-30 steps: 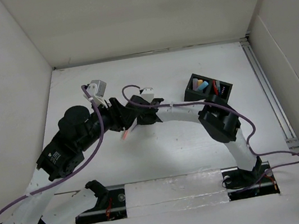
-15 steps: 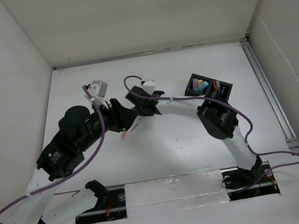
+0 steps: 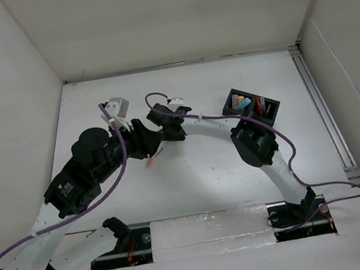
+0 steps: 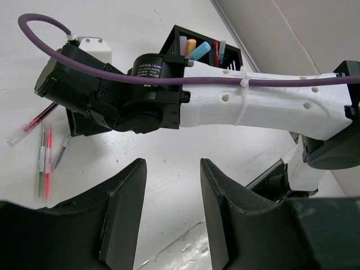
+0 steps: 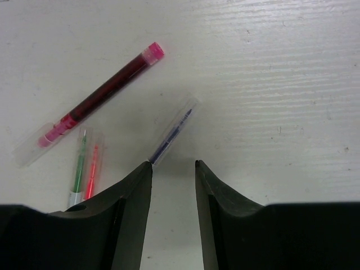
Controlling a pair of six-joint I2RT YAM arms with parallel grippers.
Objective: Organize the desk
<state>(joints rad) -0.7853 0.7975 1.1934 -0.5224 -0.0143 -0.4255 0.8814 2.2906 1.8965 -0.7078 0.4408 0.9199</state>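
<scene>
White and matte, the desk [image 3: 208,185] spreads flat under both arms. The loose pens sit left of its middle, and the black box [image 3: 229,110] is off toward the far right corner. The right gripper [image 5: 172,165] hangs low over that cluster, jaws apart, nothing between them. The blue pen [image 5: 171,132] lies slanted just ahead, its near end right at one fingertip rather than in the gap.

There's the danger: close now and that finger likely catches the end, and the clear barrel skids or rolls off across the smooth top. The pink pen [image 5: 98,95] lies beyond, apart from the jaws. But the green pen [image 5: 81,160] and red pen [image 5: 93,169] lie side by side just next to the same finger, easy to sweep along.

Second worry is crowding. The left gripper [image 4: 170,169], jaws apart and empty too, looks straight at the right arm [image 4: 264,107] and its purple cable [image 4: 169,80], both close by. Any reach forward risks a bump or a snag.

As for the desk and the jaws, it lies directly beneath the right pair, very near the tips, though whether they touch it I can't tell. The left pair is held higher, angled across the surface, above it.
</scene>
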